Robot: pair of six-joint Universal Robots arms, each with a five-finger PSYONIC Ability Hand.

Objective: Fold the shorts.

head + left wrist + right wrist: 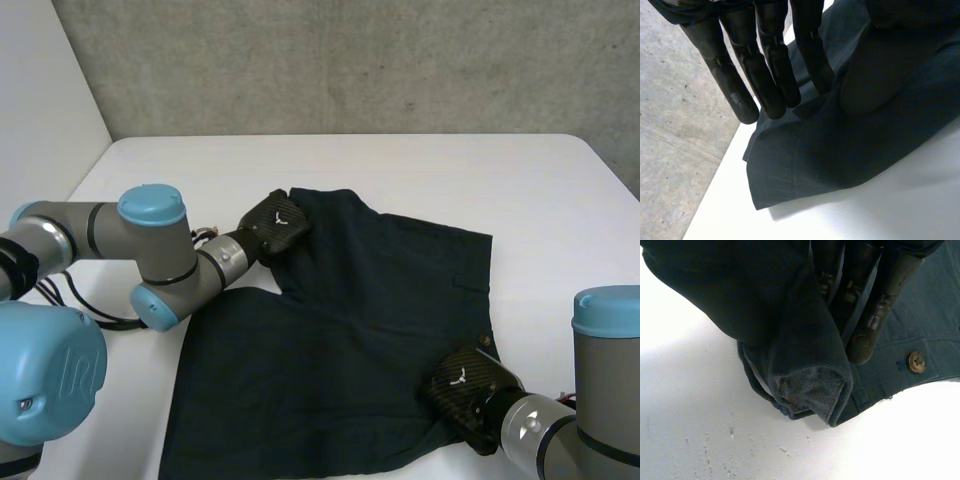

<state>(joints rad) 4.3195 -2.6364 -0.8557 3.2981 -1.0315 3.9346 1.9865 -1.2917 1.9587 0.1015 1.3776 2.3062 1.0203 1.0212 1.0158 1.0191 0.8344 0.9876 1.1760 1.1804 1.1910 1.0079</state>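
Dark navy shorts [340, 330] lie spread on the white table [500, 170]. My left hand [275, 225] is at the far left corner of one leg hem. In the left wrist view its fingers [765, 75] reach down over the hem of the shorts [815, 160], and the cloth bulges over the thumb opposite them, pinched. My right hand [468, 385] is at the waistband on the near right. Its fingers [875, 305] press a lifted fold of the waistband [810, 370] against the thumb, beside a brass button [916, 361].
A concrete wall [350, 60] stands behind the table's far edge. Bare white tabletop [180, 170] runs around the shorts at the back and both sides. The grey wall [670, 125] shows past the table edge near the left hand.
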